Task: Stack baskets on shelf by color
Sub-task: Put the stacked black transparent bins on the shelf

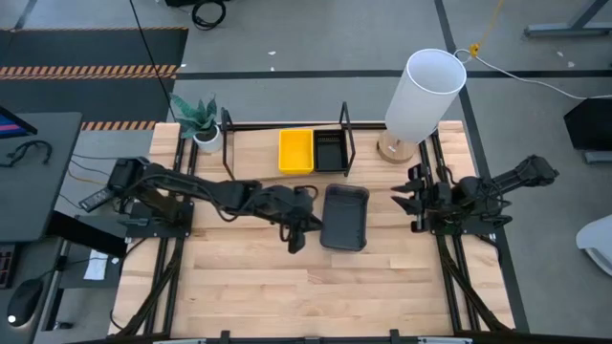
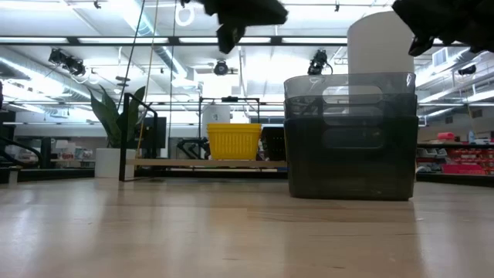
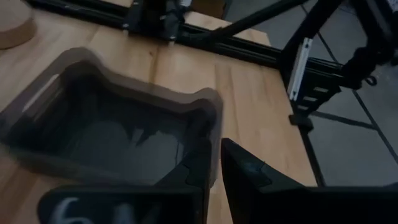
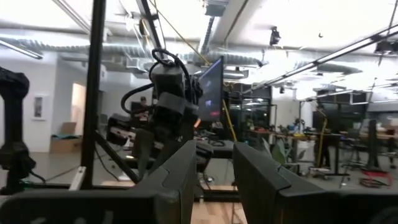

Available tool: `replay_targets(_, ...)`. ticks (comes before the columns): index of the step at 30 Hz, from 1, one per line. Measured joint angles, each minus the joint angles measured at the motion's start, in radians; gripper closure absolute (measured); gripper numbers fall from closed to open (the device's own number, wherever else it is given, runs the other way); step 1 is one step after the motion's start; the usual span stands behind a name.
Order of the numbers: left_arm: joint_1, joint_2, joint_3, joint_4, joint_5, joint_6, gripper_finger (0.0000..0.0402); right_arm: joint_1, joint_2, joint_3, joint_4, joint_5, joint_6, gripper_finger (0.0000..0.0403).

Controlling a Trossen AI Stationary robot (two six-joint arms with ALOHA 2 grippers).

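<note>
Baskets: the dark grey stack [image 1: 344, 217] sits centre frame, long axis running top to bottom, below the shelf [image 1: 287, 153]. Left gripper [image 1: 304, 227], nearer, is in the air short of its left wall, fingers slightly apart. Right gripper [image 1: 409, 198] waits right, half-open, empty.

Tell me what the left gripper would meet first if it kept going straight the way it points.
Probably the near wall of the dark grey basket: the left gripper is in the air short of its rim. Depth is unclear.
</note>
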Motion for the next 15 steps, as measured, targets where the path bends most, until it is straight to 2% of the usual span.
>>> replay_targets(8,-0.025,0.089,0.114,-0.058,0.001,0.012,0.0361,0.055,-0.155,0.0,-0.107,0.029,-0.024,0.0293)
replay_targets(15,-0.031,0.128,0.157,-0.072,-0.001,0.019,0.0362,0.09,-0.302,0.0,-0.241,0.029,-0.047,0.0293)
